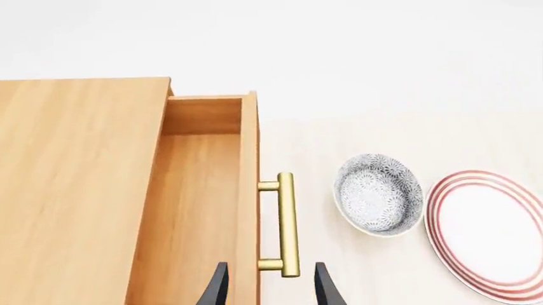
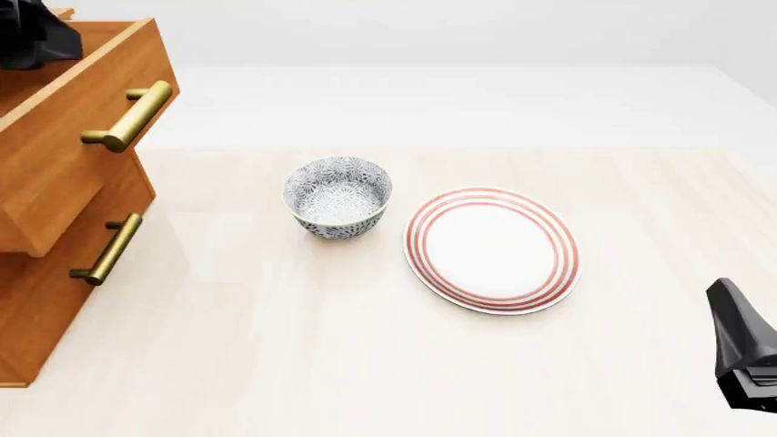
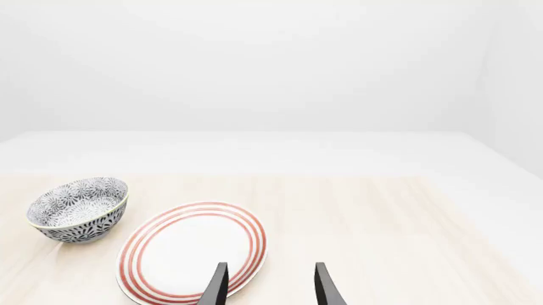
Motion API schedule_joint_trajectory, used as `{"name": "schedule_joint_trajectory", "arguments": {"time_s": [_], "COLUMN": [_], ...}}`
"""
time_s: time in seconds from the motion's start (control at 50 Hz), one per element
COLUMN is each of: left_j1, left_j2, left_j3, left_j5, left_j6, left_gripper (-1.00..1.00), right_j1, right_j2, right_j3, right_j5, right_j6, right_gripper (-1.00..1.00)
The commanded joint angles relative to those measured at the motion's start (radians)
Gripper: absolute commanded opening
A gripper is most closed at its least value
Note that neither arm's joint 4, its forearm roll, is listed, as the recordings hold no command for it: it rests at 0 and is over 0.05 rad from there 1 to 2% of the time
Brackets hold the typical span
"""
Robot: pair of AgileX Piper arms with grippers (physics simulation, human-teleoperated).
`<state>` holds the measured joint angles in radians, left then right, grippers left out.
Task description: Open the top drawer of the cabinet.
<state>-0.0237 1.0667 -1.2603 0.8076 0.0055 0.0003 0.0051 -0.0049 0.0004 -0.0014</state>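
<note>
The cabinet stands on the table, well to the left of the patterned bowl as the front view shows it. Its top drawer is pulled out, its front standing proud of the drawer front below, so that the bare wooden inside of the box shows in the left wrist view. The brass handle on the top drawer points toward the bowl; the second handle sits lower on the cabinet, set further back.

The left pincer hovers at the near end of the top drawer's handle. Its two dark fingertips stand apart, one over the drawer's inside and one on the outer side of the handle, with the drawer front and the handle's end between them; whether they touch the handle cannot be told. The pincer stands wide, gripping nothing.

The right pincer is well apart from the cabinet, on the far side of the bowl from it, near the red-ringed plate. Its fingertips are spread, holding nothing, above the table just beside the plate's rim. The plate lies flat just beside the bowl, on the side away from the cabinet.
</note>
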Motion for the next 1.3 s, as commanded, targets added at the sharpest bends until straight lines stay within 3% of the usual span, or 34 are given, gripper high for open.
{"name": "schedule_joint_trajectory", "arguments": {"time_s": [0.02,0.52,1.3], "left_j1": [0.0,0.035,0.012], "left_j2": [-0.001,0.033,0.073], "left_j3": [0.043,0.116,0.18], "left_j5": [-0.034,-0.105,-0.175], "left_j6": [-0.023,-0.029,-0.064], "left_gripper": [1.0,1.0,1.0], "right_j1": [0.0,0.0,0.0], "right_j2": [0.0,0.0,0.0], "right_j3": [0.0,0.0,0.0], "right_j5": [0.0,0.0,0.0], "right_j6": [0.0,0.0,0.0], "right_gripper": [1.0,1.0,1.0]}}
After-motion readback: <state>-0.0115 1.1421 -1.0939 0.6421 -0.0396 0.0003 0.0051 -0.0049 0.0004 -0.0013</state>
